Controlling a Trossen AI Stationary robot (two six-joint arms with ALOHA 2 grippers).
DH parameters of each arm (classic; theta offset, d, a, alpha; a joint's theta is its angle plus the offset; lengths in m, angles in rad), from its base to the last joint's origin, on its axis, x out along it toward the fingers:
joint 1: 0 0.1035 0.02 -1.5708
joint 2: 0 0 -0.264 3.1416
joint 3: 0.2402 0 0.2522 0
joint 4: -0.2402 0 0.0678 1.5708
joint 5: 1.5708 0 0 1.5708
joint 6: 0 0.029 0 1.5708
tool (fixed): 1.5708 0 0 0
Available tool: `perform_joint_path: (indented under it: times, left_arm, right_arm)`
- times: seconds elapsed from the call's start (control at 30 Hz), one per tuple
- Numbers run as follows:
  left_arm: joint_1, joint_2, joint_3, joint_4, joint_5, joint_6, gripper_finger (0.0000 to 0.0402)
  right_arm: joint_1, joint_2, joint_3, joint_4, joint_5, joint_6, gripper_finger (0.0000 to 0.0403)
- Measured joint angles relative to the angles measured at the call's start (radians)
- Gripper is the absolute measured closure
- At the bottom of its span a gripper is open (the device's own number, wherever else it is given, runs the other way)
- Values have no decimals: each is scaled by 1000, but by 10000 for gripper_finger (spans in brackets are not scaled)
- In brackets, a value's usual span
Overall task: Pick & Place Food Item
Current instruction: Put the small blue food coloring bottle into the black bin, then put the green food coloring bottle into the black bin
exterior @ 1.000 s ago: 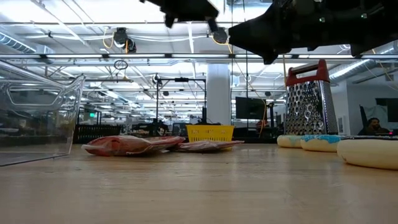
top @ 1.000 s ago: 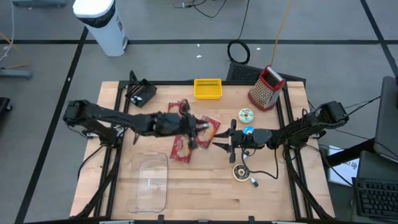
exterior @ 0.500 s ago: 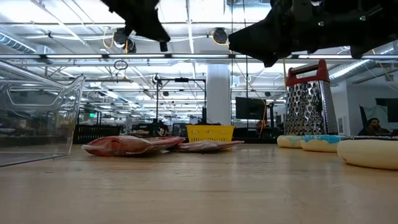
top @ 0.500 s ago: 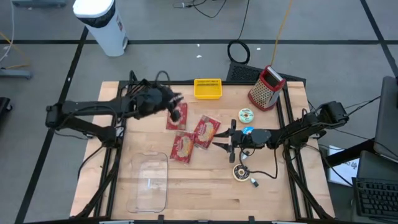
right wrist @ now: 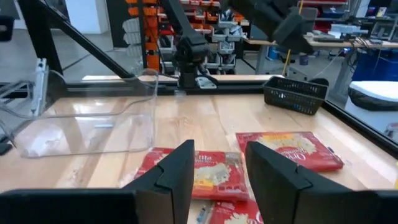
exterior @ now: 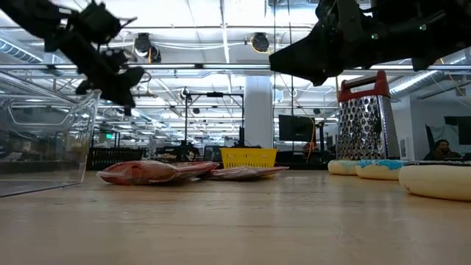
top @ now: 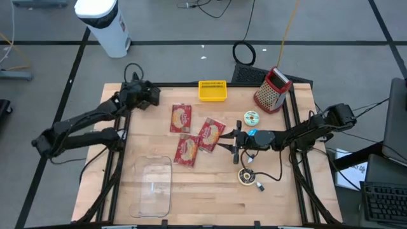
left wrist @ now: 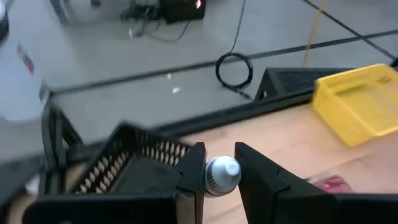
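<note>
Resting on my wooden tabletop, the clear plastic tub holds nothing; three red food packets lie flat beyond it. My right gripper hovers beside them, jaws parted, empty. My left gripper pinches a small white-blue cap over the black mesh basket; farther off, an empty yellow tray.

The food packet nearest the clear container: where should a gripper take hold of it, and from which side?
Probably from straight above. That red packet lies flat on the table, its upper right corner touching or overlapping another packet. Pinching across its narrower width near the free lower end, towards the clear container, seems safest.
</note>
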Motion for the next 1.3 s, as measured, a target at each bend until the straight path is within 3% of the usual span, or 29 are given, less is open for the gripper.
perform_joint_path:
  times: [0.1,0.23,0.57,0.97,1.13,1.3]
  left_arm:
    - [65,16,-77,54,58,-29,338]
    - [122,44,-158,156,50,-66,333]
    - [168,93,-175,162,52,-39,321]
    - [168,103,-170,165,62,-18,186]
    - [163,48,-140,155,194,10,153]
    - [110,-40,-85,180,511,-116,148]
  right_arm:
    - [-7,0,0,-17,0,6,267]
    - [-7,0,0,-26,0,6,268]
    - [-12,0,0,-31,1,6,267]
    - [-12,0,0,-48,0,6,268]
    - [-12,0,0,-51,0,0,266]
    - [-5,-5,0,-52,0,-2,271]
